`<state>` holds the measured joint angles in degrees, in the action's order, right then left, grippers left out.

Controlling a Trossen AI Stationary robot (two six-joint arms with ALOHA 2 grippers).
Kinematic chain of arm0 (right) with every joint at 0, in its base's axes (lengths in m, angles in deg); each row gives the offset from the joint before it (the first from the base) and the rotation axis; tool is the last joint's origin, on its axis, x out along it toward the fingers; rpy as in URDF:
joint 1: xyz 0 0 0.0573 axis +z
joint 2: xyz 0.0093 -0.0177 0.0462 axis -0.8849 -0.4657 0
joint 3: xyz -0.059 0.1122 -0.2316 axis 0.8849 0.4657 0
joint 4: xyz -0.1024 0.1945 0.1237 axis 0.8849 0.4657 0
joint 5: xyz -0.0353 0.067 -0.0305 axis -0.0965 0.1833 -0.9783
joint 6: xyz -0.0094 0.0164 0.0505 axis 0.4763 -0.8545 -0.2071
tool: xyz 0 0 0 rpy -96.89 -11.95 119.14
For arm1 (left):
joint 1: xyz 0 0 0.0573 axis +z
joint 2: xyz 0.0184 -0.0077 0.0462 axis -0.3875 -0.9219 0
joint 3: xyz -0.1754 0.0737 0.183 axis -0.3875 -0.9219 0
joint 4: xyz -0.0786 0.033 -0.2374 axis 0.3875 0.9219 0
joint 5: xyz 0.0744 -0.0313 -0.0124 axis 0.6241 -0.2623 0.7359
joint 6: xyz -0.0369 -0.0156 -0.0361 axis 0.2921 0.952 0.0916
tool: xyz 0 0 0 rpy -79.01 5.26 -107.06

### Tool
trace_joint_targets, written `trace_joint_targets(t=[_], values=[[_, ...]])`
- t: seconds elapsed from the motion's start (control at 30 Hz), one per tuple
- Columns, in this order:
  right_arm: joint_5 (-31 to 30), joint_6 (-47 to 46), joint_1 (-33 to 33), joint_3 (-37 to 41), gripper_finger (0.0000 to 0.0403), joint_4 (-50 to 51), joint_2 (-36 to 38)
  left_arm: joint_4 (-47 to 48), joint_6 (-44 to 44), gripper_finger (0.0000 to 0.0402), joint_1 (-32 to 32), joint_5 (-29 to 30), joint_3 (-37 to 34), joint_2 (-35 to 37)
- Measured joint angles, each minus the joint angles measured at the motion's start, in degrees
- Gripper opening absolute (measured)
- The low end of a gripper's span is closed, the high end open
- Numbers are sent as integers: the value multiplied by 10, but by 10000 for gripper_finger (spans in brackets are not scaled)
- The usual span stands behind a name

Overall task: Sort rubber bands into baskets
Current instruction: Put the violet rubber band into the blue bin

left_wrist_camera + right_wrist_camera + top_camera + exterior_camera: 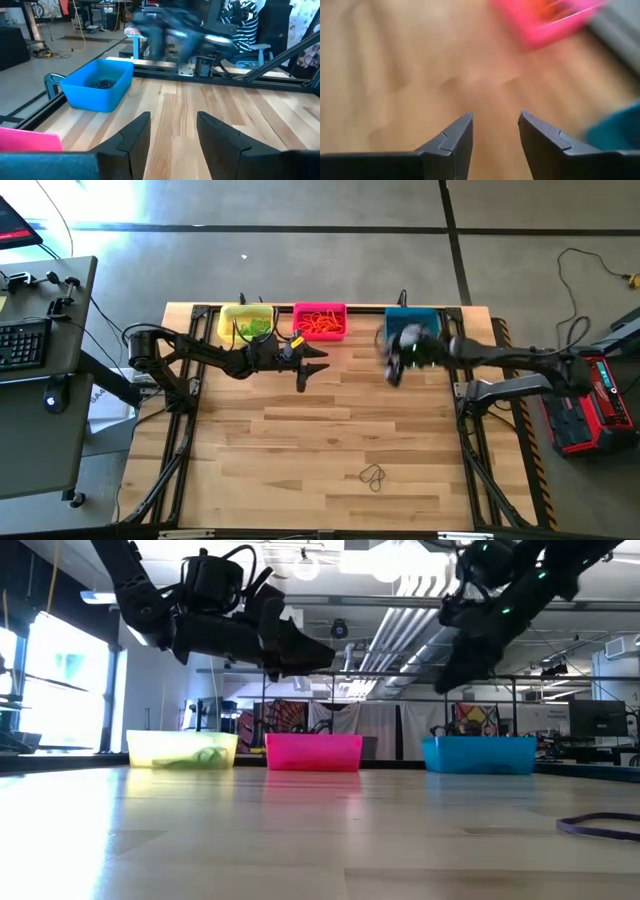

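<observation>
One dark rubber band (pixel 373 475) lies alone on the desk (pixel 300 450), well apart from the yellow basket (pixel 245 323), the pink basket (pixel 320 321) and the blue basket (pixel 412 320). Both the right pincer (pixel 393 368) and the left pincer (pixel 318 363) stand apart and empty. I judge the thin flat loop may slip out when pinched, or fall into the wrong basket.

Smooth wooden table (pixel 300 440), plastic baskets (pixel 478 754)
</observation>
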<state>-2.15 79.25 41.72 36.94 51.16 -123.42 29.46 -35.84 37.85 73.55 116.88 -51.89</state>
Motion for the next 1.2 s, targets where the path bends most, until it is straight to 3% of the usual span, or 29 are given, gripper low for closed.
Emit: trace_joint_targets(t=[0.1, 0.3, 0.57, 0.7, 0.83, 1.2], values=[[1, -21, 105, 0, 147, 46, -6, -5, 0, 154, 3, 0, -1, 0], [7, -110, 287, 0, 147, 38, -38, -9, -4, 154, 3, 0, -1, 0], [10, -321, 449, 0, 147, -22, -131, -10, -5, 154, 3, 2, -1, 0], [10, -408, 499, -32, 147, -34, -199, -10, 0, 154, 3, 2, -1, 0], [-6, -434, 533, -101, 147, -1, -276, -10, 0, 154, 3, 2, -1, 0], [-19, -433, 551, -285, 146, 203, -454, -5, 0, 154, 3, 2, -1, 0]])
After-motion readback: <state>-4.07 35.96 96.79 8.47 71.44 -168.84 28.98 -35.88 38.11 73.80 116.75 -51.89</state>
